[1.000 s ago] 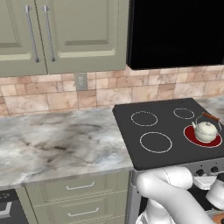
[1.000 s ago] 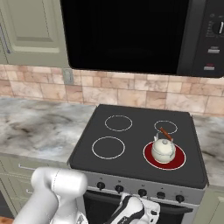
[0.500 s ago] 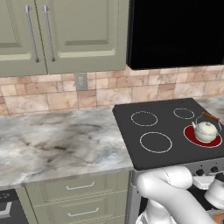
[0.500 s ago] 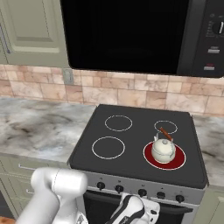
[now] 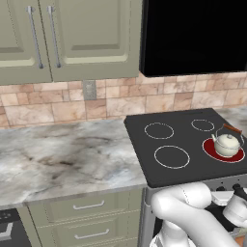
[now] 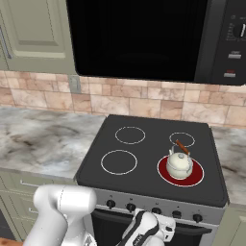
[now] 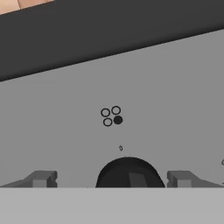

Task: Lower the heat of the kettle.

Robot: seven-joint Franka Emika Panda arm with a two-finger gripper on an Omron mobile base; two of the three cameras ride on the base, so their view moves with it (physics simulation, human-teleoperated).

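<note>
Kettle (image 6: pixel 179 165): cream-white, knobbed lid, wire handle w/ brown grip; sits upright on the glowing red burner (image 6: pixel 194 178) at front right of the black glass cooktop (image 6: pixel 144 173). Same kettle (image 5: pixel 226 144) in left base view, near the right edge. Other three burner rings are unlit, white outlines only.

Stove control panel (image 7: pixel 131 87): grey strip below the cooktop's front edge, w/ a row of small dark knobs (image 6: pixel 130 207) along it. Arm is bent low in front of the stove; gripper (image 7: pixel 111 177) faces the panel close up. Fingertips (image 7: pixel 43 178) stand wide apart, one on each side of a round dark knob (image 7: pixel 129 174), w/ a clear gap on the left side only, the right fingertip almost at the knob's edge; nothing gripped. Above that knob, a burner-indicator mark (image 7: pixel 111 116): three hollow dots and one filled.

Surroundings: marbled grey countertop (image 5: pixel 62 154) left of the stove, tan stone-tile backsplash (image 5: pixel 101 103) w/ wall outlet (image 5: pixel 89 89), sage-green upper cabinets (image 5: pixel 67 38), black microwave (image 6: pixel 144 38) above the stove.
</note>
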